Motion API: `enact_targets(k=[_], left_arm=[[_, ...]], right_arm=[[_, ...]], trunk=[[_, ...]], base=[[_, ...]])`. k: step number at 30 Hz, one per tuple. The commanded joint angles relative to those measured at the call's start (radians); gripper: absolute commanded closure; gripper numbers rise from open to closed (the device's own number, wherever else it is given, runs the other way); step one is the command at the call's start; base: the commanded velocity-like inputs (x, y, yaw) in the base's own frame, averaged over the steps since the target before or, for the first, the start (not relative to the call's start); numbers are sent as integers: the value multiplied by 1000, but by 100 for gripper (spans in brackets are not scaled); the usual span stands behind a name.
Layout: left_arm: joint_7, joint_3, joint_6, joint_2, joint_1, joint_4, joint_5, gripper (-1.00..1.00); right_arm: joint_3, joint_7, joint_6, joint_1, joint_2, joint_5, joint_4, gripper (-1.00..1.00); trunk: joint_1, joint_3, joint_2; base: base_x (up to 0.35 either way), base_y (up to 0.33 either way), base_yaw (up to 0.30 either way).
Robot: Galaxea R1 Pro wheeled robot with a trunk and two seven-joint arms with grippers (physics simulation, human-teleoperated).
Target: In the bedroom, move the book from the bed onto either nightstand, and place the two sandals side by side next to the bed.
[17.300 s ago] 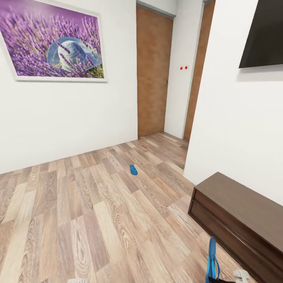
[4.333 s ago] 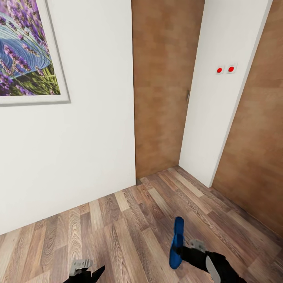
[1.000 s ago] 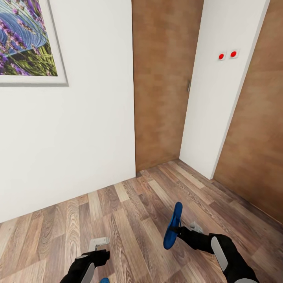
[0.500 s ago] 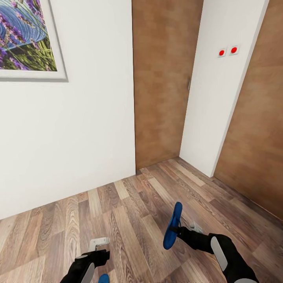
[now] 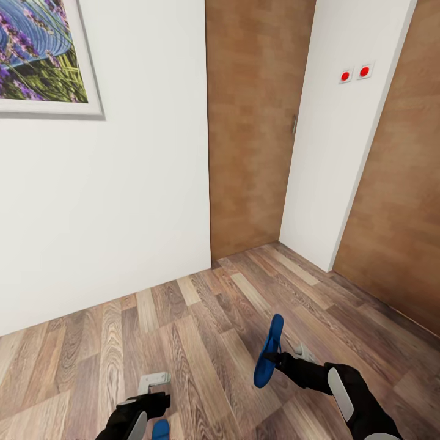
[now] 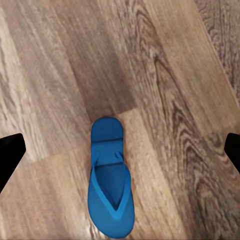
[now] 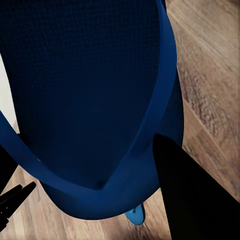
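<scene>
Right gripper [image 5: 282, 359] clamped on one blue sandal [image 5: 269, 351], held on edge above the wood floor [image 5: 201, 318], out from the brown door [image 5: 253, 122]. Left gripper [image 5: 154, 391] wide open over the second sandal [image 6: 110, 180], flat on the floor, not touching it.

One sandal [image 5: 269, 351] stands on edge in the right gripper [image 5: 282, 356] above the wooden floor [image 5: 201, 330], the other sandal [image 6: 111, 177] lies flat below the left gripper [image 5: 154, 383], doors [image 5: 250, 128] and framed picture [image 5: 43, 58] beyond.
</scene>
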Motion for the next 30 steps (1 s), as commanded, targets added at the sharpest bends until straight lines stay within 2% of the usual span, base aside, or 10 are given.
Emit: enact_targets(k=[1, 6, 30], left_arm=[[9, -2, 3, 0, 0, -1, 11, -100], [9, -2, 3, 0, 0, -1, 11, -100], [11, 3, 8, 1, 0, -5, 15, -100]], right_arm=[[-3, 3, 7, -1, 0, -3, 0, 100], [-2, 3, 7, -1, 0, -3, 0, 100], [0, 1, 7, -1, 4, -3, 3, 100]], trunk=[[4, -4, -8], [23, -20, -43], [34, -113, -49]], base=[[0, 0, 0], [0, 0, 0], [0, 0, 0]])
